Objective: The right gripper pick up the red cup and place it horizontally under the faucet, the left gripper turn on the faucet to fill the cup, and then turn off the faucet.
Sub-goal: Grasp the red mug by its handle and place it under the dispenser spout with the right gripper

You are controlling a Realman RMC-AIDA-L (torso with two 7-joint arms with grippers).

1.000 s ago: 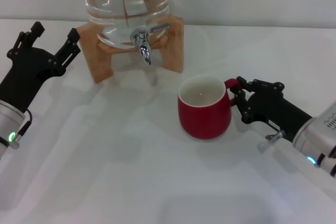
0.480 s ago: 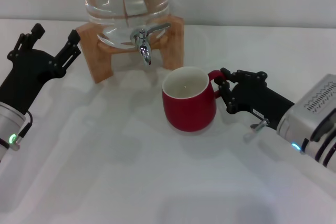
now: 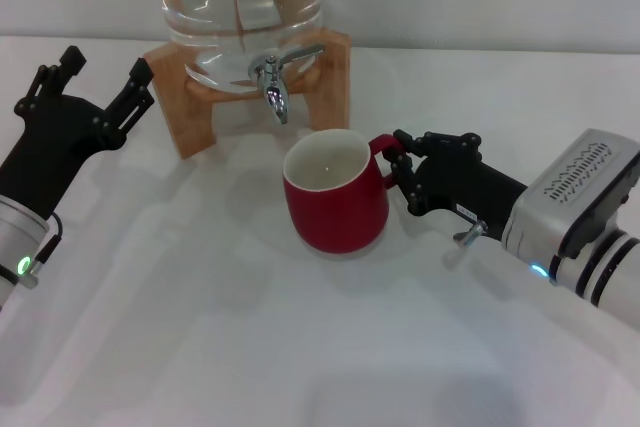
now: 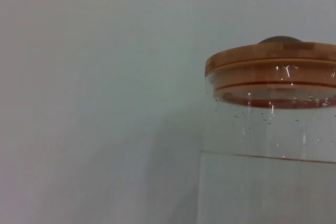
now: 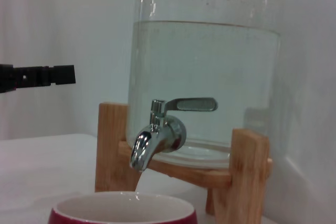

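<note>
On the white bench (image 3: 250, 347), the right hand (image 3: 405, 175), a black claw, grips the loop handle of the glossy red ceramic cup (image 3: 335, 192), upright, just short of the chrome faucet (image 3: 273, 82). Keep it level, rim centred under the spout. Beside the wooden stand (image 3: 190, 107), the left hand (image 3: 95, 82) waits, prongs spread.

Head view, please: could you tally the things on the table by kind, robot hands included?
Red cups: 1, the red cup
Water jars with faucet: 1, the water jar
Wooden stands: 1, the wooden stand
Robot hands: 2, left hand and right hand
Total: 5
</note>
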